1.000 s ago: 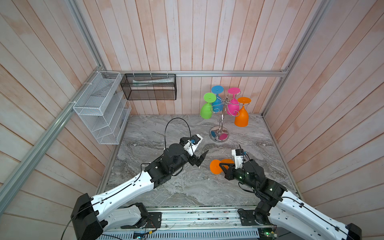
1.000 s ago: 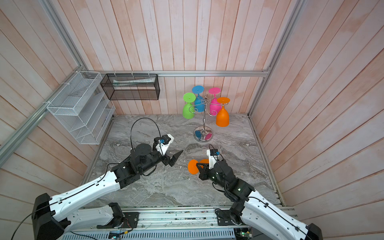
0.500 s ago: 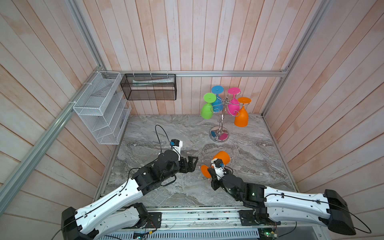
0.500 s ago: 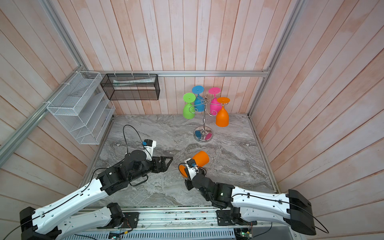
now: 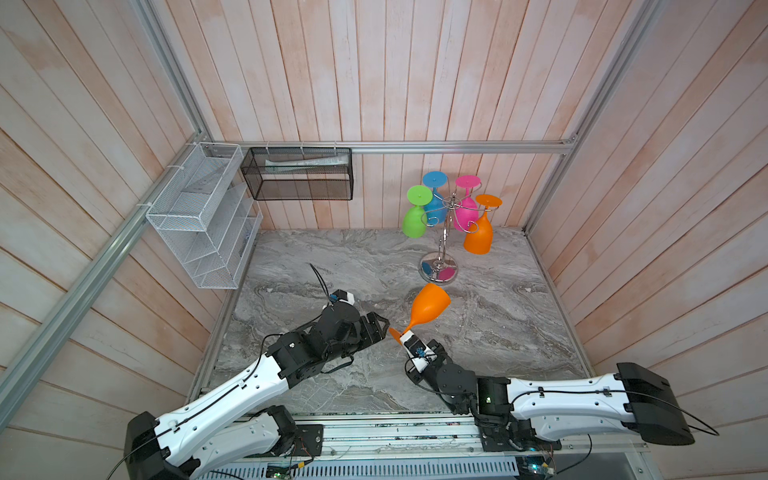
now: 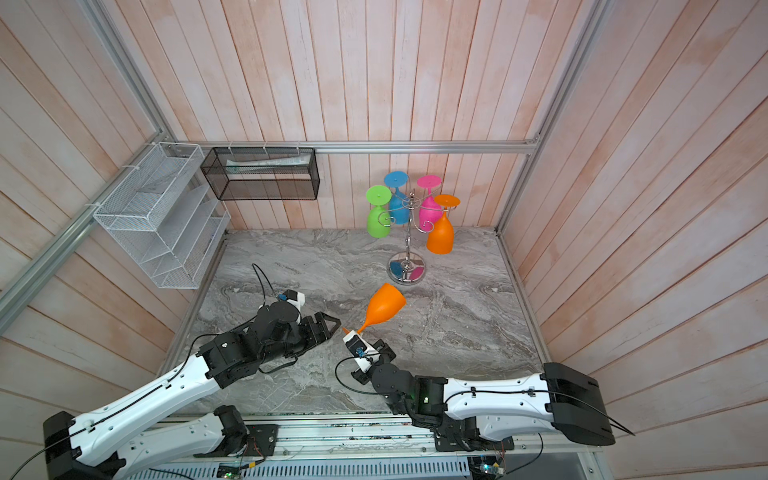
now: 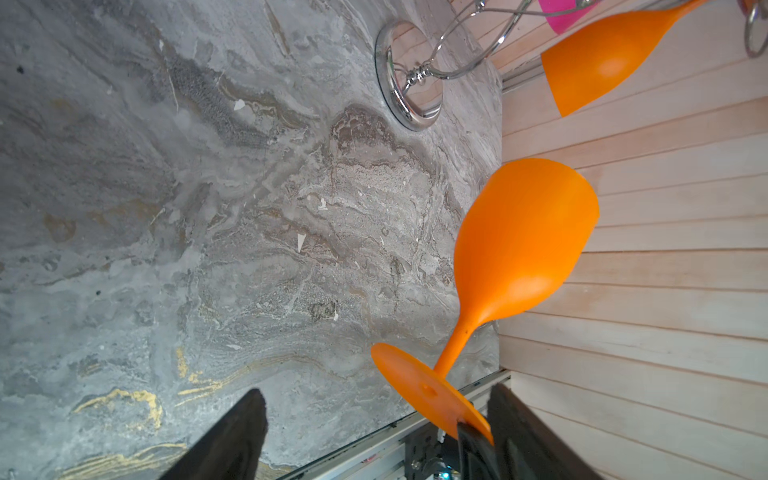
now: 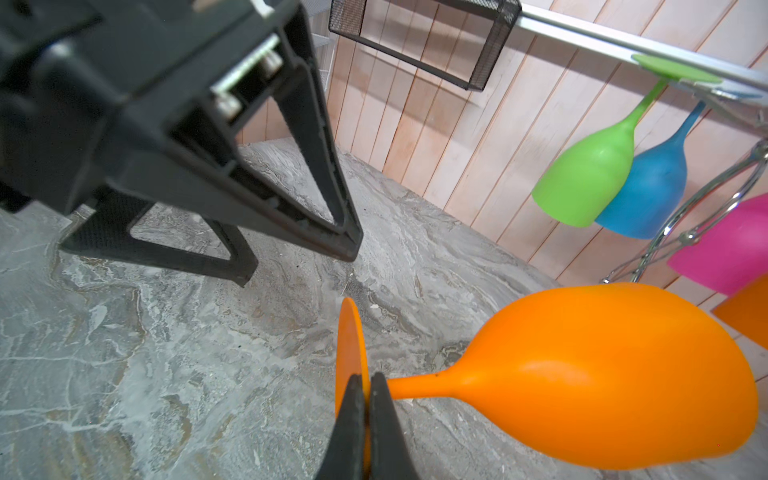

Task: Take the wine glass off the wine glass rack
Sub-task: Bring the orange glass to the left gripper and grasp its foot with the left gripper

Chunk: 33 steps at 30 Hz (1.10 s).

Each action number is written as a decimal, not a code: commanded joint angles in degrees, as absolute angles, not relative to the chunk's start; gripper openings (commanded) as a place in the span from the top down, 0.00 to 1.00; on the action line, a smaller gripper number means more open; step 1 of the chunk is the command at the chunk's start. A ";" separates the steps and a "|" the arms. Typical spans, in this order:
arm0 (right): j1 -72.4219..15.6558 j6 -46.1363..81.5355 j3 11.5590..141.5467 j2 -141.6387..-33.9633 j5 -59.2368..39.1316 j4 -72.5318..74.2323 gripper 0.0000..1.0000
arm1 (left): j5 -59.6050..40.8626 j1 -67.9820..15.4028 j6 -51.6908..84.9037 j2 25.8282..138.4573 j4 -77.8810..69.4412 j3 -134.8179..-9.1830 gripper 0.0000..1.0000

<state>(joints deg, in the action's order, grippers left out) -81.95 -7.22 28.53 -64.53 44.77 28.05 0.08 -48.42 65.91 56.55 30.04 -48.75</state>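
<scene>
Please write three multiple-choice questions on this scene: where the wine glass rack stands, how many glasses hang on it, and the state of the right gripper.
1. Where does the wine glass rack stand?
A) in the white mesh basket
B) on the table, far right part
C) at the table's near left corner

2. How many glasses hang on it?
A) two
B) four
C) six

3. The right gripper is:
A) open and empty
B) shut on the rack's stem
C) shut on the foot of the tilted orange glass

Key: 1B, its round base rests there; 2B, the green glass, blue glass, pink glass and hanging orange glass; 3C, its jaws pinch the foot's rim.
</scene>
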 commanded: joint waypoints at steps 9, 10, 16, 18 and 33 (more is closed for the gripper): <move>-84.94 -22.99 30.31 -72.48 48.84 39.11 1.00 | -12.11 -41.92 81.22 52.77 30.41 -48.31 0.25; -85.24 -24.10 30.75 -73.41 49.45 39.82 1.00 | -12.42 -41.84 81.98 52.74 30.24 -48.22 0.26; -86.62 -29.97 32.44 -78.14 51.75 43.80 1.00 | -16.71 -41.06 84.93 53.60 28.82 -47.34 0.30; -86.66 -30.86 32.60 -78.70 51.73 44.50 1.00 | -17.77 -41.00 85.88 54.01 28.74 -46.58 0.31; -86.75 -34.68 33.60 -79.78 51.15 46.66 1.00 | -21.37 -40.20 88.22 55.63 23.03 -41.57 0.55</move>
<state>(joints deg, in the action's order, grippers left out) -86.43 -32.82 31.51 -78.85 49.91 43.90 -19.90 -40.66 87.70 55.20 25.56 -42.33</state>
